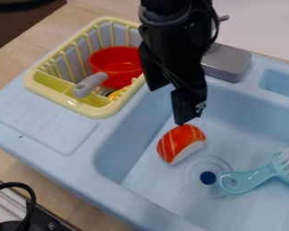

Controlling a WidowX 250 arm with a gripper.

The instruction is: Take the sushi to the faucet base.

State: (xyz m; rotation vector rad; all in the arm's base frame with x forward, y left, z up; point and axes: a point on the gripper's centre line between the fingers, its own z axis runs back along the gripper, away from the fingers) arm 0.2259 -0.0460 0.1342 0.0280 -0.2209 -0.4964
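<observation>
I hold the gripper [167,106], fingers apart, over the salmon sushi [182,141] in the sink [132,135], presumably to straddle it before transfer to the far faucet base [227,62].

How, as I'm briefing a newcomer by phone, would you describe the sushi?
Find the light blue sink, then the round drain in its basin floor. Beside the drain lies the sushi: a rounded piece, orange-red with pale stripes on top, white along one side. Its orange and white set it apart from the teal brush on the drain's other side.
</observation>
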